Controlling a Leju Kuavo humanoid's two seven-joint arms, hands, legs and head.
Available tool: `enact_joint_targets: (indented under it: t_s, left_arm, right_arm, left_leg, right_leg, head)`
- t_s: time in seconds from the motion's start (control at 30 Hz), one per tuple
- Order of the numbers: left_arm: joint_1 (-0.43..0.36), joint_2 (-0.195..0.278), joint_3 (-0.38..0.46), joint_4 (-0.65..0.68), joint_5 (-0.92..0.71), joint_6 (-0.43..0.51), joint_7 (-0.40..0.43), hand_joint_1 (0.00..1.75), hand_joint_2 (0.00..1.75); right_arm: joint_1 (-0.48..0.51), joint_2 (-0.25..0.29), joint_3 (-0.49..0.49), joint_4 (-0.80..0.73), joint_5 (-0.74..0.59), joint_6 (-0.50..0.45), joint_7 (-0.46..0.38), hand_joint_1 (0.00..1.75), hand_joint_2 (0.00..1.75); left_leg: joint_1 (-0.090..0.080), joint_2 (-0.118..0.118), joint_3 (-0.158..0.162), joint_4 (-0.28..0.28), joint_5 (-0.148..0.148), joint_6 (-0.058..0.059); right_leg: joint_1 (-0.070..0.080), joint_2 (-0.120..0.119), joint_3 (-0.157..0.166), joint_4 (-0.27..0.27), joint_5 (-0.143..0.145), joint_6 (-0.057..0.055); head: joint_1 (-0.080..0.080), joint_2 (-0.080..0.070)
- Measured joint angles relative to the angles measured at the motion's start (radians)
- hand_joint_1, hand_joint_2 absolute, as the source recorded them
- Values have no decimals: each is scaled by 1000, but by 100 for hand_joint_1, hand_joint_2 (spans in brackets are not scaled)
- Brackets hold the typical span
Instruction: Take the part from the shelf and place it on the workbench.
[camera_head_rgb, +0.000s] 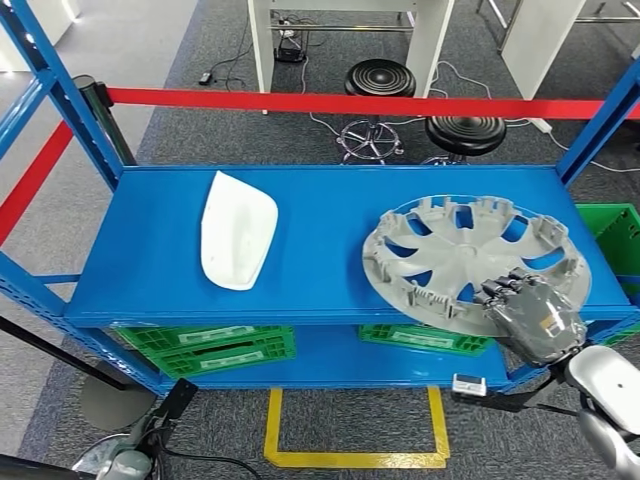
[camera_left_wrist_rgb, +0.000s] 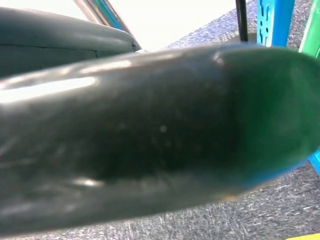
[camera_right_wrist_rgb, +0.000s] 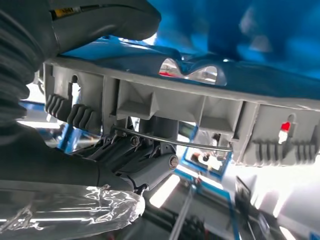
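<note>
- A blue shelf (camera_head_rgb: 317, 215) runs across the head view, with a red tape (camera_head_rgb: 340, 103) stretched behind it.
- On the right of the shelf lies a grey hubcap (camera_head_rgb: 453, 255), inner side up, its ribs and clips showing; its near edge juts over the front of the shelf.
- The right hand (camera_head_rgb: 532, 315) comes in from the lower right and grips the hubcap's near rim — dark fingers (camera_head_rgb: 502, 290) curl over the top of the rim while the grey back of the hand sits below it.
- In the right wrist view the hubcap's rim (camera_right_wrist_rgb: 181, 107) crosses the picture, with the thumb (camera_right_wrist_rgb: 109, 20) on one side of it and the fingers (camera_right_wrist_rgb: 132, 162) on the other, closed on the rim.
- On the left of the shelf, well apart from the hubcap, lies a white cover (camera_head_rgb: 236, 232), smooth and rounded.
- Green crates (camera_head_rgb: 211, 348) sit on the lower level, under the shelf top.
- On the floor near the shelf is a yellow square outline (camera_head_rgb: 355, 430); beyond the shelf stand two black stools (camera_head_rgb: 423, 100) on grey carpet.
- The left wrist view is blurred by a dark rounded shape close to the lens; the left hand's fingers cannot be told.
</note>
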Motion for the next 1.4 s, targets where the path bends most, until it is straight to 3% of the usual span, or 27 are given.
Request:
enact_joint_targets:
  t_s: [0.07,0.1,0.17,0.23,0.27,0.33,0.37,0.4,0.43,0.47,0.53,0.57,0.63,0.73,0.77,0.87,0.9,0.93,1.0,1.07,1.1,1.2,1.27,1.37,1.4]
  left_arm:
    - [1,2,0,0,1,1,0,0,0]
    - [2,3,0,0,1,2,0,0,0]
    - [4,4,0,0,2,3,0,0,0]
    - [5,3,0,0,2,3,0,0,0]
    - [4,2,0,0,2,3,0,0,0]
    - [5,1,0,0,2,3,0,0,0]
    - [6,1,0,0,2,3,1,0,0]
    - [7,1,0,0,3,3,2,0,0]
    - [8,1,0,0,3,3,3,0,0]
    - [9,1,0,0,3,3,3,0,0]
    - [8,2,0,0,3,3,3,0,0]
    - [8,2,0,0,3,3,3,0,0]
    - [8,2,0,0,3,3,3,0,0]
    - [9,2,0,0,3,3,3,0,0]
    - [8,2,1,0,3,3,3,0,0]
    - [8,4,2,0,3,3,3,0,0]
    - [8,4,2,0,3,3,3,0,0]
    - [8,4,2,0,3,3,3,0,0]
    - [8,4,2,0,5,3,3,0,0]
    - [8,4,3,0,9,3,3,0,0]
    - [9,5,3,0,10,4,3,0,0]
    - [11,6,3,0,12,8,1,0,0]
    - [12,4,3,0,14,10,-1,0,0]
    - [14,2,3,0,17,13,-3,0,0]
    - [15,2,3,0,17,14,-4,0,0]
  right_arm:
    - [-12,0,19,-13,11,-8,6,175,175]
    - [-16,0,29,-18,15,-12,10,175,175]
    - [-21,0,47,-29,22,-16,15,175,175]
    - [-28,0,61,-39,27,-18,19,175,175]
    - [-31,0,66,-43,28,-18,20,175,175]
    - [-36,0,76,-48,28,-20,24,175,175]
    - [-37,0,80,-49,28,-20,26,175,175]
    - [-37,0,85,-50,28,-21,27,175,175]
    - [-37,0,90,-51,28,-21,27,175,175]
    - [-38,0,95,-52,28,-21,27,175,175]
    - [-40,0,101,-54,28,-21,28,175,175]
    - [-41,0,103,-55,28,-21,28,175,175]
    - [-43,0,107,-55,27,-21,32,175,175]
    - [-46,-1,113,-55,25,-21,40,175,175]
    - [-48,-2,114,-55,24,-22,43,175,175]
    - [-49,-3,120,-55,24,-25,48,175,175]
    - [-47,-3,122,-54,25,-28,49,175,175]
    - [-46,-3,125,-54,26,-32,49,175,175]
    - [-45,-3,127,-56,36,-49,53,175,175]
    - [-43,-3,130,-64,62,-78,62,175,175]
    - [-39,-2,132,-71,78,-94,68,175,175]
    - [-14,0,143,-99,127,-139,91,175,175]
    - [3,3,147,-121,161,-167,110,175,175]
    - [27,10,154,-148,198,-198,130,175,175]
    - [34,13,157,-154,204,-204,133,175,175]
  left_leg:
    - [-3,-1,0,5,-4,-12]
    - [-5,-2,-2,5,-4,-17]
    - [-6,-2,-4,3,-2,-25]
    - [-5,-1,-14,25,-20,-34]
    - [-4,0,-31,62,-43,-38]
    - [-4,1,-93,191,-104,-42]
    - [-4,1,-124,252,-125,-42]
    - [-5,1,-144,287,-128,-41]
    - [-5,1,-146,285,-111,-38]
    - [-5,1,-130,245,-78,-35]
    - [-7,1,-70,113,-9,-26]
    - [-7,1,-46,59,8,-23]
    - [-10,0,-28,12,12,-19]
    - [-6,0,-26,2,16,-6]
    - [-4,0,-24,0,18,-1]
    - [-4,0,-23,-1,17,7]
    - [-5,0,-23,0,17,7]
    - [-5,0,-22,0,16,8]
    - [-4,-1,-20,2,14,4]
    - [-6,-2,-20,6,10,-4]
    - [-8,-2,-21,7,10,-10]
    - [-9,-3,-22,6,11,-23]
    - [-8,-1,-36,38,-13,-32]
    - [-7,0,-120,217,-103,-42]
    - [-7,0,-145,269,-118,-42]
  right_leg:
    - [-2,3,59,-105,28,-3]
    - [-1,5,69,-124,26,-8]
    - [1,7,68,-123,25,-23]
    - [0,6,67,-123,25,-38]
    - [-1,5,68,-125,25,-44]
    - [0,4,68,-125,24,-51]
    - [0,4,68,-125,24,-52]
    - [1,3,69,-125,24,-53]
    - [2,4,70,-125,23,-53]
    - [2,4,72,-125,23,-53]
    - [5,5,73,-123,21,-50]
    - [7,6,72,-122,20,-46]
    - [9,7,69,-125,22,-36]
    - [7,5,63,-118,13,-19]
    - [6,4,48,-90,-5,-15]
    - [5,2,-33,77,-80,-7]
    - [5,2,-51,112,-88,-5]
    - [5,2,-54,115,-78,-5]
    - [3,2,-10,21,-18,-4]
    - [3,3,49,-88,20,-6]
    - [4,4,65,-115,23,-11]
    - [6,6,68,-123,22,-31]
    - [4,5,70,-125,23,-45]
    - [3,3,71,-126,22,-56]
    - [4,3,71,-126,21,-56]
  head:
    - [1,0]
    - [1,0]
    - [-1,0]
    - [-3,0]
    - [-3,0]
    - [-4,0]
    - [-4,0]
    - [-4,0]
    - [-4,0]
    - [-4,0]
    - [-4,0]
    - [-3,0]
    - [-3,0]
    - [0,0]
    - [2,0]
    - [7,0]
    - [7,0]
    - [8,0]
    - [8,0]
    - [8,0]
    - [7,0]
    - [3,0]
    - [1,0]
    - [-2,0]
    - [-2,0]
